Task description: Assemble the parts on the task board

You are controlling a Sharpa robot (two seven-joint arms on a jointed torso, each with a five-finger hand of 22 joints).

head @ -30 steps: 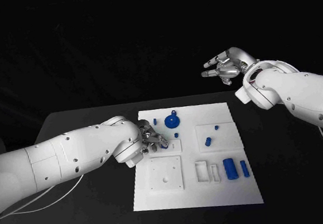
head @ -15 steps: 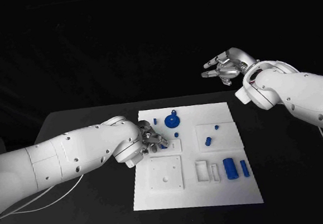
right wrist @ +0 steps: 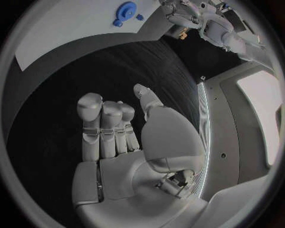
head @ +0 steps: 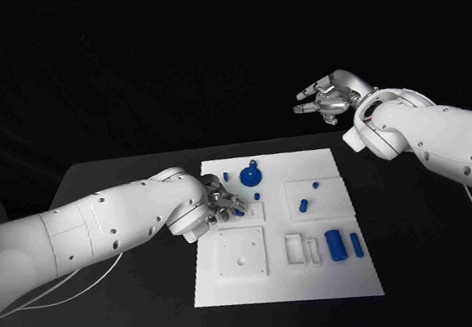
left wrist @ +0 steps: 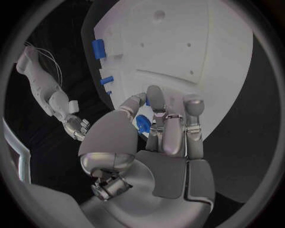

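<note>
The left hand (head: 220,205) pinched a small blue part (left wrist: 142,123) over the task board's (head: 324,283) far-left part, apparently mid-insertion, needing careful lowering, while the right hand (head: 328,99) hung empty, fingers together, beyond the board.

The white task board (head: 289,288) lay in the middle of the black table (head: 127,310). The left hand (head: 220,203) was down at the board's left edge, its fingers curled over a small blue part (head: 238,210). The right hand (head: 328,99) was held up beyond the board's far right corner, well apart from it, fingers together and holding nothing. On the board's far side lay a round blue part with a tab (head: 251,178). Two blue cylinders (head: 336,245) stood side by side near the board's right edge, with a smaller blue piece (head: 303,206) farther back.
</note>
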